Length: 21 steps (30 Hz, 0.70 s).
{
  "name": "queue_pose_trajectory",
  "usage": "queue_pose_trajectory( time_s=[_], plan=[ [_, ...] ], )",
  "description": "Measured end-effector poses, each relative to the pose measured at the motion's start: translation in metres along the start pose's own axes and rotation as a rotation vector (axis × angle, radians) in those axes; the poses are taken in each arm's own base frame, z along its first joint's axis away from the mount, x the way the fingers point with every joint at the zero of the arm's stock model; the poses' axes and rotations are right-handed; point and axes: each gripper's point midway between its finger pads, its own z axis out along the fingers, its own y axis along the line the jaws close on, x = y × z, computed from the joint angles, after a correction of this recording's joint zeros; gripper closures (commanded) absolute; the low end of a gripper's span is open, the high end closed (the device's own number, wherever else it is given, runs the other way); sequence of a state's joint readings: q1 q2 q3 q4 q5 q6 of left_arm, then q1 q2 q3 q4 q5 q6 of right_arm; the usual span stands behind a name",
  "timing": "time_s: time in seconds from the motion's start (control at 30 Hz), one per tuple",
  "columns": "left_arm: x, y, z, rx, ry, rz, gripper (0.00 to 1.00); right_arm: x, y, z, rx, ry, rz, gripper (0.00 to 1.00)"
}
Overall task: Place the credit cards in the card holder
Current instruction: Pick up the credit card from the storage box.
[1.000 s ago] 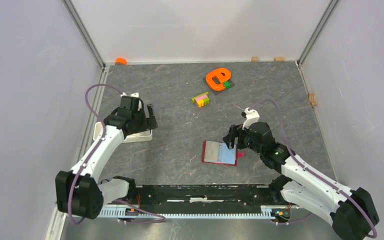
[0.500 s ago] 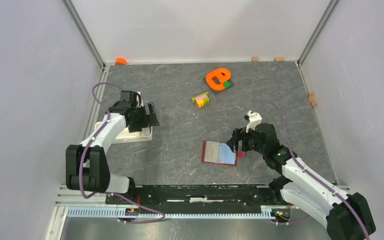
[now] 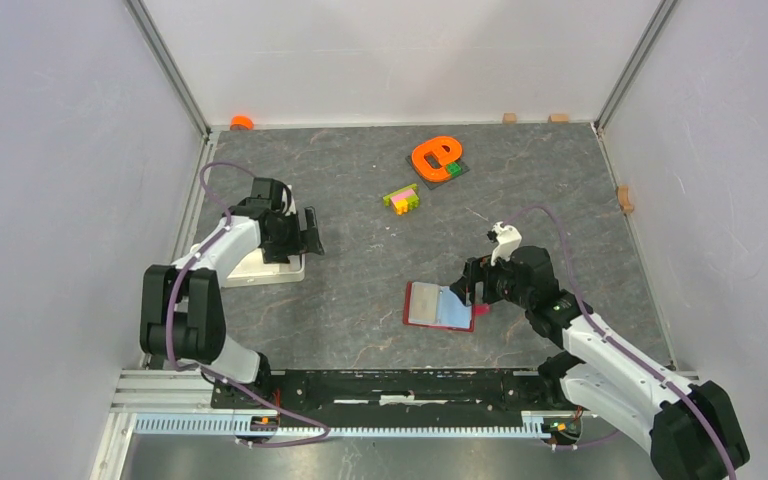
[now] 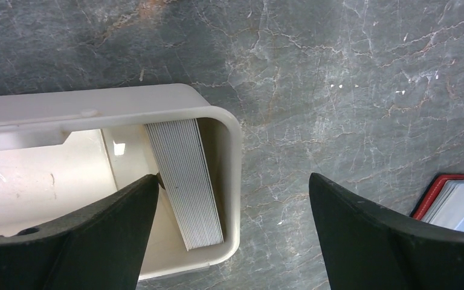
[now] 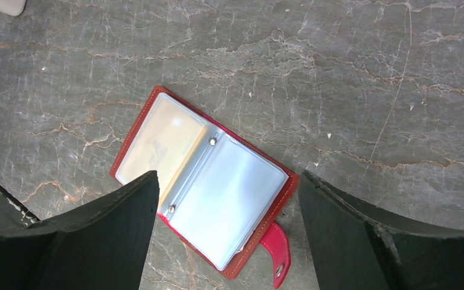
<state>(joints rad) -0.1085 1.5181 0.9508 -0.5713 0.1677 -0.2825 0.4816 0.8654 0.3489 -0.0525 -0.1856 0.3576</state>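
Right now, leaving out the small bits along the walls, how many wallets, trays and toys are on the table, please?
Wallets: 1, the red card holder, lying open.
Trays: 1, the white tray.
Toys: 2, the orange e-shaped toy with its green block, and the coloured brick toy.
Total: 4.
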Motion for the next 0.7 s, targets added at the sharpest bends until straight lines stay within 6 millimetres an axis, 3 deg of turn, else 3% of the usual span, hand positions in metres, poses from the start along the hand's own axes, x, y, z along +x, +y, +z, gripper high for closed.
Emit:
queue_pose_trajectory(
  time_s=[0.4,0.7],
  plan=[
    [-0.010,-0.013,-0.019,0.055,-0.065,0.016,0.03,0.005,-0.002,0.002,-0.004,0.015,0.009,0.12],
    [-0.011,-0.013,-0.021,0.055,-0.072,0.026,0.41,0.010,-0.003,0.004,-0.006,0.029,0.017,0.12]
  ],
)
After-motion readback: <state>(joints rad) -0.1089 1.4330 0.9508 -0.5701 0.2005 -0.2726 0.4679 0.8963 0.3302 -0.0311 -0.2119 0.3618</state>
